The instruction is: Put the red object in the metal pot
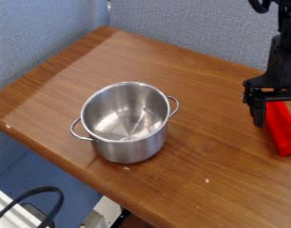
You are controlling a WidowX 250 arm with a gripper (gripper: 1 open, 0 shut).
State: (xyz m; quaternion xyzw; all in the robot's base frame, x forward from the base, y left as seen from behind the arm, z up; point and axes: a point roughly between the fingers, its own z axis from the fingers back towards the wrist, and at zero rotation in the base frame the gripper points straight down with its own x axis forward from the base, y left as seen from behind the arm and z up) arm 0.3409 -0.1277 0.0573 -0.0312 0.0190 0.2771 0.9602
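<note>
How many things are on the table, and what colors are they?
Silver: 1, the metal pot
Red: 1, the red object
Total: 2 things on the brown wooden table

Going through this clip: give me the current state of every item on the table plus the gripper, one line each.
metal pot: upright, empty, near the table's front edge.
red object: lying flat on the table, not lifted, outside the pot.
gripper: open, pointing down, lowered over the red object's far end.
table: wooden, bare apart from these.
</note>
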